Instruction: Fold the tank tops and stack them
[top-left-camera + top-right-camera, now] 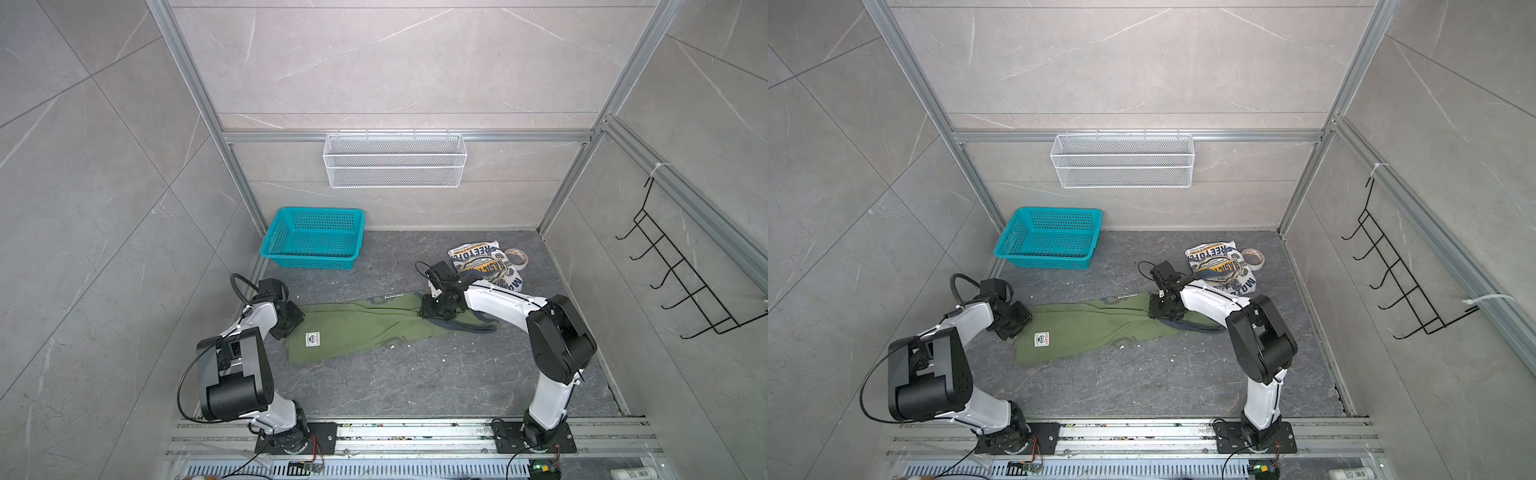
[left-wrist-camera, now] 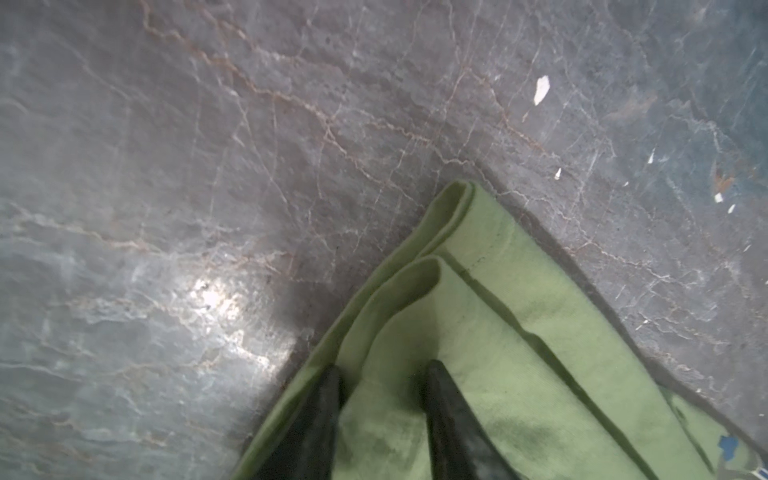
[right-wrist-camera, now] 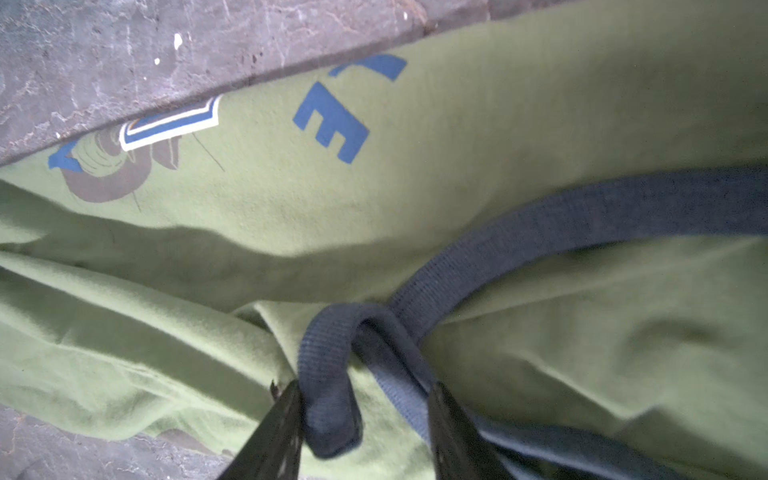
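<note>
Your olive tank top (image 1: 357, 328) lies folded into a long strip on the tabletop (image 1: 415, 382), just in front of the teal basket (image 1: 309, 261) and running off to its right. The white tank top (image 1: 484, 266) sits crumpled to the right of the basket. Your left jaws stand partly open, straddling a fold at the strip's end nearest the basket. Your right jaws stand about half open, with a loop of navy trim (image 3: 540, 232) lying between them
</note>
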### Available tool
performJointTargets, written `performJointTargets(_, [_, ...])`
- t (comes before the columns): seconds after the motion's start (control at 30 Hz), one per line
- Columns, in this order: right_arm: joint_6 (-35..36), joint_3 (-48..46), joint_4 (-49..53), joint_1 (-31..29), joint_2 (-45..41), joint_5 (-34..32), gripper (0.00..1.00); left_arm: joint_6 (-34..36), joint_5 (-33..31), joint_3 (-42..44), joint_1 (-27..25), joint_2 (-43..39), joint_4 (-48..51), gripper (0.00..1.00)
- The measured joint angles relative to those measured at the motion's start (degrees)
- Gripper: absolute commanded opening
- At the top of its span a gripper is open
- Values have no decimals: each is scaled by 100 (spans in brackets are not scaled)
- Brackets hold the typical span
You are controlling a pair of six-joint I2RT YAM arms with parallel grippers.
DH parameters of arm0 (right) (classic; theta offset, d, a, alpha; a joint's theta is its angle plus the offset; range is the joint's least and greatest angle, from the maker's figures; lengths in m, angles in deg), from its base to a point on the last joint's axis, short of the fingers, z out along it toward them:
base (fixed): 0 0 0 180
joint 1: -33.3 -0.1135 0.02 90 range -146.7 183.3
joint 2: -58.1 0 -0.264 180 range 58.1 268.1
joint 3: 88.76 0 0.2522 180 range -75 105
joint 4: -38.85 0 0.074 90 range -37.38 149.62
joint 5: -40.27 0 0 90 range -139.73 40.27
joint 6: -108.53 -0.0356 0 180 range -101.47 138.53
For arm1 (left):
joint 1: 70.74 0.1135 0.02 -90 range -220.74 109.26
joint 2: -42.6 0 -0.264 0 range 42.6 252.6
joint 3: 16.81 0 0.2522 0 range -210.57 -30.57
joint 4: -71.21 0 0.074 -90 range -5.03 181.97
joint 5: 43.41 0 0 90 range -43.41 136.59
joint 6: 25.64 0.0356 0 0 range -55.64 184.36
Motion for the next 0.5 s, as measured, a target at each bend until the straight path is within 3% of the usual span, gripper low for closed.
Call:
performJointTargets(0.2, [0,-9,-2,0,-13,0,49,22,-33,0,-17,-94,0,14])
performJointTargets(0.5, [26,42,-22,-22,-11,173,50,33,-107,0,-118,-369,31,14])
